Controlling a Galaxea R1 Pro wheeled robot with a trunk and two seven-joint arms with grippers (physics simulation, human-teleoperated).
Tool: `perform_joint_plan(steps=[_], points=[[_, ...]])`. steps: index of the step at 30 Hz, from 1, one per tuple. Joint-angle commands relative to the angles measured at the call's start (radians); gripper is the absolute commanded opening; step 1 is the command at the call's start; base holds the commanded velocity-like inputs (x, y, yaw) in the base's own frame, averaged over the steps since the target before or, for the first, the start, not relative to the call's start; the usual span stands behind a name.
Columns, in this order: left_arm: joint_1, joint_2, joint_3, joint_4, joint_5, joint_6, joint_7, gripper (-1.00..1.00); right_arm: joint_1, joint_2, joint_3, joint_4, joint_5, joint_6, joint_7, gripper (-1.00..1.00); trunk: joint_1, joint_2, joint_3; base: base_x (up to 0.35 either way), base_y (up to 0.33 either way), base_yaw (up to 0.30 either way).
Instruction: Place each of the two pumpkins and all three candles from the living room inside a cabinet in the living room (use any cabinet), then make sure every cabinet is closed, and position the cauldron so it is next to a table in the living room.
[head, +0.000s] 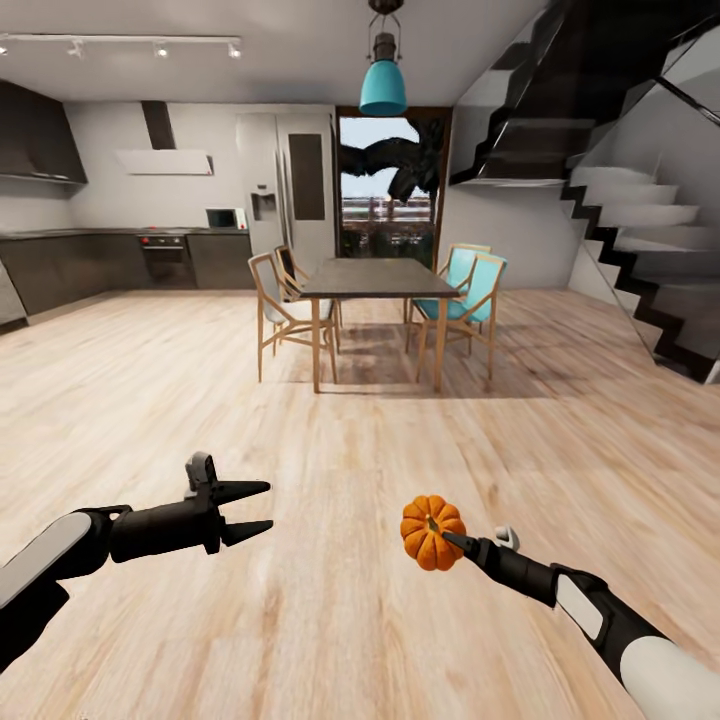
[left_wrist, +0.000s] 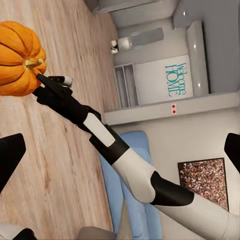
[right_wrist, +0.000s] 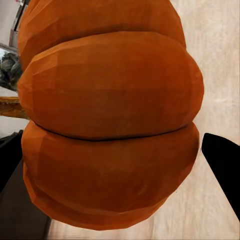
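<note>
A small bright-orange ribbed pumpkin (head: 422, 522) hangs above the wood floor at the lower right of the head view, with my right gripper (head: 443, 537) shut on it. The same pumpkin (right_wrist: 110, 125) looms close in the right wrist view, a black fingertip (right_wrist: 222, 165) at its side. The left wrist view looks across at the pumpkin (left_wrist: 17, 57) and the right arm (left_wrist: 135, 170). My left gripper (head: 258, 509) is held out at the lower left, open and empty. The cabinet is out of view.
A dark dining table (head: 375, 278) with wooden and teal chairs (head: 470, 290) stands ahead mid-room. Dark grey kitchen cupboards (head: 60, 265) line the left wall and a staircase (head: 640, 260) rises at the right. A blue sofa (left_wrist: 131, 205) appears in the left wrist view.
</note>
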Motion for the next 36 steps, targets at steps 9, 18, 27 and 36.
perform_joint_plan(steps=[9,18,27,36], points=[[-0.001,0.001,-0.003,-0.002,-0.008,0.000,-0.010,1.00,-0.001,-0.001,0.003,0.000,-0.014,0.009,-0.002,-1.00,-0.004,0.002,0.041,0.000,0.000,0.264],[-0.001,0.000,-0.003,-0.004,-0.010,0.000,-0.009,1.00,-0.001,-0.001,0.003,0.000,-0.015,0.009,-0.002,-1.00,-0.010,0.007,0.083,0.000,0.000,0.264],[-0.001,0.000,-0.003,-0.006,-0.010,0.000,-0.009,1.00,-0.001,-0.001,0.003,0.000,-0.016,0.009,-0.001,-1.00,-0.044,0.070,0.119,0.000,0.000,0.264],[-0.001,0.000,-0.003,-0.008,-0.010,0.000,-0.009,1.00,-0.001,-0.001,0.003,0.001,-0.016,0.010,-0.003,-1.00,-0.079,0.133,0.154,-0.194,0.000,0.264]])
